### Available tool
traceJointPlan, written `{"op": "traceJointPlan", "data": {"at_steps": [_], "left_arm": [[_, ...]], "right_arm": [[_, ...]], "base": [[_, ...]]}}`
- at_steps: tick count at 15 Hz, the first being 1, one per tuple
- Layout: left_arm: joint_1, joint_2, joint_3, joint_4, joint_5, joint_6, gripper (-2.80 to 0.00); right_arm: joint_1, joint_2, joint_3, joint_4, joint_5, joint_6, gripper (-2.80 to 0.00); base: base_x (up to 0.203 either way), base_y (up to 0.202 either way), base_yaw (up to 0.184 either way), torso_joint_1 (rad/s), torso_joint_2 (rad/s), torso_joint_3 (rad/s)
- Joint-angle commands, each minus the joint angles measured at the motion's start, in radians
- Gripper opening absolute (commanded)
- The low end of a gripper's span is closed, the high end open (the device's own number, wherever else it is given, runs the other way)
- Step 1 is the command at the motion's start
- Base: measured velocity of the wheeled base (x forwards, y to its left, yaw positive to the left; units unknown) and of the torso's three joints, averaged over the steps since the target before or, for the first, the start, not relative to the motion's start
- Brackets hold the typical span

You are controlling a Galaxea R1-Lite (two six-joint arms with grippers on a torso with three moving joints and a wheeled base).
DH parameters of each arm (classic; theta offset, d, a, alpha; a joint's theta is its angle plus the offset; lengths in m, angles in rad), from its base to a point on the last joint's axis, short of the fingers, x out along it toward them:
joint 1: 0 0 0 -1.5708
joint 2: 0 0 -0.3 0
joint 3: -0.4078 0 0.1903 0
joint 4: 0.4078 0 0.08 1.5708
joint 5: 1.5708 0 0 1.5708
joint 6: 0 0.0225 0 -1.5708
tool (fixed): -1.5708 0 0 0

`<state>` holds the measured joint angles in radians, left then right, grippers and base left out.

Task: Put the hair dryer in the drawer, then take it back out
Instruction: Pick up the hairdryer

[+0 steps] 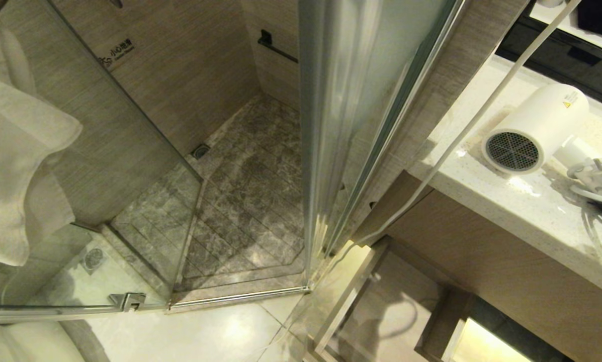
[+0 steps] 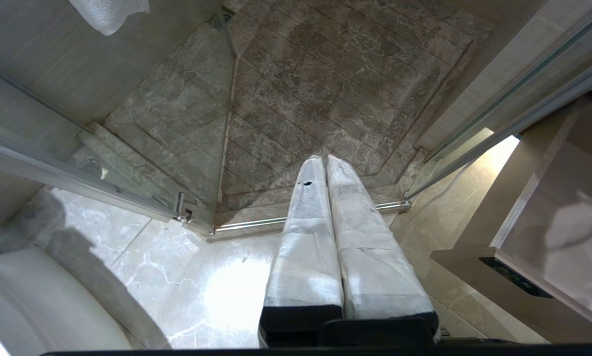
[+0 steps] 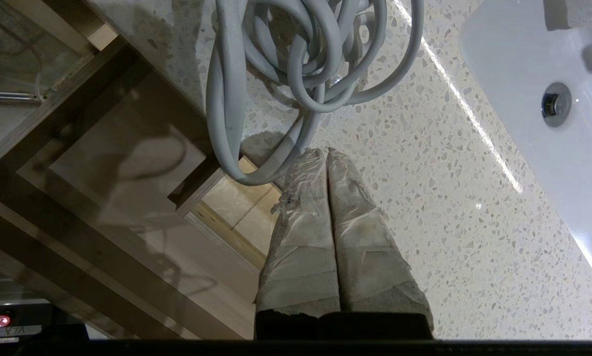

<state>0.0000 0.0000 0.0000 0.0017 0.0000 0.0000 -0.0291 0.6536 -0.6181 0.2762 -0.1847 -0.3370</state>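
Hair dryer (image 1: 534, 128) lies on counter (image 1: 522, 201), right of head frame — drawer (image 1: 381, 301) open below. Right gripper (image 3: 326, 153) closed, empty, beside cord (image 3: 296, 64). Left gripper (image 2: 324, 160) closed, empty — over shower floor (image 2: 325, 89).

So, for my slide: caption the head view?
White hair dryer lying on the speckled counter, drawer open below.

The speckled pale stone countertop (image 1: 507, 201) is carrying the hair dryer (image 1: 534, 128), which is lying on its side with the dark grille facing outward. Its grey cord (image 3: 296, 64) is resting coiled on the same surface, one loop hanging over the front edge. A white basin (image 3: 538, 89) is sitting sunk into the countertop, well apart from the coil.
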Motion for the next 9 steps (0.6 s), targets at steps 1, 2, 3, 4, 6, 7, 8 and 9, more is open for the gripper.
{"op": "traceJointPlan", "data": {"at_steps": [1,2,3,4,6,7,8,9], "left_arm": [[0.0,0.0,0.0,0.0,0.0,0.0,-2.8],[0.0,0.0,0.0,0.0,0.0,0.0,-2.8],[0.0,0.0,0.0,0.0,0.0,0.0,-2.8],[0.0,0.0,0.0,0.0,0.0,0.0,-2.8],[0.0,0.0,0.0,0.0,0.0,0.0,-2.8],[0.0,0.0,0.0,0.0,0.0,0.0,-2.8],[0.0,0.0,0.0,0.0,0.0,0.0,-2.8],[0.0,0.0,0.0,0.0,0.0,0.0,-2.8]], "right_arm": [[0.0,0.001,0.0,0.001,-0.001,-0.002,-2.8],[0.0,0.001,0.0,0.001,-0.001,-0.002,-2.8],[0.0,0.001,0.0,0.001,-0.001,-0.002,-2.8],[0.0,0.001,0.0,0.001,-0.001,-0.002,-2.8],[0.0,0.001,0.0,0.001,-0.001,-0.002,-2.8],[0.0,0.001,0.0,0.001,-0.001,-0.002,-2.8],[0.0,0.001,0.0,0.001,-0.001,-0.002,-2.8],[0.0,0.001,0.0,0.001,-0.001,-0.002,-2.8]], "base": [[0.0,0.0,0.0,0.0,0.0,0.0],[0.0,0.0,0.0,0.0,0.0,0.0],[0.0,0.0,0.0,0.0,0.0,0.0],[0.0,0.0,0.0,0.0,0.0,0.0],[0.0,0.0,0.0,0.0,0.0,0.0],[0.0,0.0,0.0,0.0,0.0,0.0],[0.0,0.0,0.0,0.0,0.0,0.0],[0.0,0.0,0.0,0.0,0.0,0.0]]}}
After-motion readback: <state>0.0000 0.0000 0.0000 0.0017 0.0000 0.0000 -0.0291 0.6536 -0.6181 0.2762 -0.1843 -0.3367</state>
